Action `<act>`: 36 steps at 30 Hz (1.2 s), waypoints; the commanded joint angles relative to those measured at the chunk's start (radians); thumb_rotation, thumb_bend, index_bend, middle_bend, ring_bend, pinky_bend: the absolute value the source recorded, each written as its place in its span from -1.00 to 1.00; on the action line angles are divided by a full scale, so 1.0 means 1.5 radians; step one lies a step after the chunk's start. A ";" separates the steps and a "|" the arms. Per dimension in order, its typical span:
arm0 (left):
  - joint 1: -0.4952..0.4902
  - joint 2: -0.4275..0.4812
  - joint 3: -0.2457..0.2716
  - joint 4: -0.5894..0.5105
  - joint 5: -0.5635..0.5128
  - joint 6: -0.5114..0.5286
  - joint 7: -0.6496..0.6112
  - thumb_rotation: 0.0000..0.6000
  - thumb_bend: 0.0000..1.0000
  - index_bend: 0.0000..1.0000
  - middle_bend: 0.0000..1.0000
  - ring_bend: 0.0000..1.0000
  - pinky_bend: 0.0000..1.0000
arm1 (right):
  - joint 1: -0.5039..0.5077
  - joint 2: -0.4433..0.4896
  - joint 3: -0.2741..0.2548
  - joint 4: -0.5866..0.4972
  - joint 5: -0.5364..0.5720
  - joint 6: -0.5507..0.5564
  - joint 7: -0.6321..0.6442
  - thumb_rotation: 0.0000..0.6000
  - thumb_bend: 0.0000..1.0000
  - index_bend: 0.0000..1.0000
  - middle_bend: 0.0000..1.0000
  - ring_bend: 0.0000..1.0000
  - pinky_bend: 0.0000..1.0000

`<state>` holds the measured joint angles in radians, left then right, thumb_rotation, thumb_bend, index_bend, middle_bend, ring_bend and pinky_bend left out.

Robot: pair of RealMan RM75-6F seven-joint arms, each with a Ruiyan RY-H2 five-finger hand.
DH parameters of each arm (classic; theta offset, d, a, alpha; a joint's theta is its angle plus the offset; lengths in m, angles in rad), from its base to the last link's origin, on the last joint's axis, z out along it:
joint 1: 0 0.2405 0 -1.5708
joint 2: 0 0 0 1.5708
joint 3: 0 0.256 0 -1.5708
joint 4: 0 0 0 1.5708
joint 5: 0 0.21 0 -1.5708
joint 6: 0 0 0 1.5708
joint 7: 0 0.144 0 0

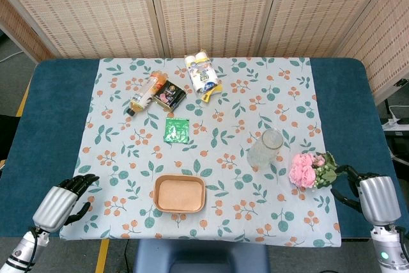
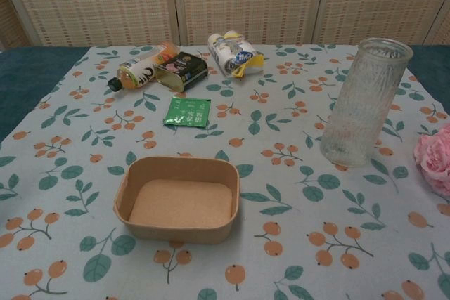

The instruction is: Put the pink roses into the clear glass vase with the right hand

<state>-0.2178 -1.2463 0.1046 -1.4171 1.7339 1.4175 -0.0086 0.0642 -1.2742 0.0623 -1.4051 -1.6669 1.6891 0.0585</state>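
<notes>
A: Our right hand (image 1: 364,187) has its dark fingers (image 1: 345,172) around the stem end of the pink roses (image 1: 305,171), though we cannot tell whether they truly grip. The left hand (image 1: 64,199) rests released at the worktop (image 1: 38,113) edge.

B: Then we firm the hold low on the stems (blooms stay free), lift upright, and lower into the clear glass vase (image 1: 265,148) just beside.

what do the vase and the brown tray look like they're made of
Vase: clear glass by the look, with a frosted, ribbed texture; the cloth pattern shows dimly through it.
Brown tray: probably pressed paper pulp or kraft card; matte tan, thin walls, soft rounded corners. Could be bamboo fibre; the look leaves that open.
</notes>
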 commanded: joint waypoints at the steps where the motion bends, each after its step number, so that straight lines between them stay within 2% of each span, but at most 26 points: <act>1: 0.001 0.001 -0.001 0.000 0.000 0.004 0.001 1.00 -0.15 -0.68 -0.63 -0.54 -0.22 | -0.005 -0.004 0.008 0.000 0.004 0.016 -0.006 1.00 -1.00 -0.11 0.78 0.79 0.76; 4: 0.002 0.001 -0.002 0.001 -0.001 0.005 0.004 1.00 -0.15 -0.68 -0.63 -0.54 -0.22 | -0.004 -0.003 0.005 0.003 0.001 0.013 -0.007 1.00 -1.00 -0.14 0.78 0.79 0.76; 6: 0.001 0.001 -0.001 -0.002 0.000 0.005 0.003 1.00 -0.15 -0.68 -0.63 -0.54 -0.22 | -0.003 0.002 0.000 0.006 -0.004 0.007 -0.015 1.00 -1.00 -0.23 0.78 0.79 0.76; 10: 0.002 0.000 -0.001 0.000 0.000 0.005 0.005 1.00 -0.15 -0.68 -0.63 -0.54 -0.22 | -0.002 0.014 -0.001 -0.004 0.009 -0.015 -0.049 1.00 -1.00 -0.51 0.78 0.89 0.79; 15: 0.001 0.001 -0.001 -0.002 0.001 0.005 0.007 1.00 -0.15 -0.68 -0.62 -0.54 -0.22 | 0.019 0.034 0.009 -0.058 0.096 -0.124 -0.142 1.00 -1.00 -0.60 0.78 0.96 0.86; 19: 0.001 0.000 0.001 -0.002 0.004 0.004 0.008 1.00 -0.15 -0.68 -0.62 -0.54 -0.22 | 0.065 0.046 0.026 -0.082 0.190 -0.262 -0.166 1.00 -1.00 -0.68 0.78 0.97 0.86; 22: 0.000 0.000 -0.001 -0.001 -0.003 -0.001 0.008 1.00 -0.15 -0.68 -0.62 -0.54 -0.22 | 0.104 0.039 0.041 -0.071 0.263 -0.357 -0.177 1.00 -1.00 -0.70 0.78 0.98 0.87; 26: 0.000 -0.001 -0.002 0.000 -0.004 -0.001 0.005 1.00 -0.15 -0.68 -0.62 -0.54 -0.22 | 0.130 0.020 0.043 -0.044 0.300 -0.415 -0.177 1.00 -1.00 -0.69 0.78 0.99 0.89; 31: 0.000 -0.001 0.000 0.000 -0.002 -0.002 0.007 1.00 -0.15 -0.68 -0.62 -0.54 -0.22 | 0.149 -0.016 0.044 0.004 0.304 -0.440 -0.147 1.00 -1.00 -0.60 0.78 1.00 0.90; 36: 0.000 -0.001 -0.001 -0.001 -0.003 -0.002 0.008 1.00 -0.15 -0.68 -0.62 -0.54 -0.22 | 0.159 -0.058 0.038 0.075 0.270 -0.446 -0.070 1.00 -1.00 -0.42 0.82 1.00 0.93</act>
<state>-0.2181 -1.2481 0.1039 -1.4181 1.7298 1.4147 0.0037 0.2916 -1.3320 0.1232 -1.3353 -1.2396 1.0316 -0.0928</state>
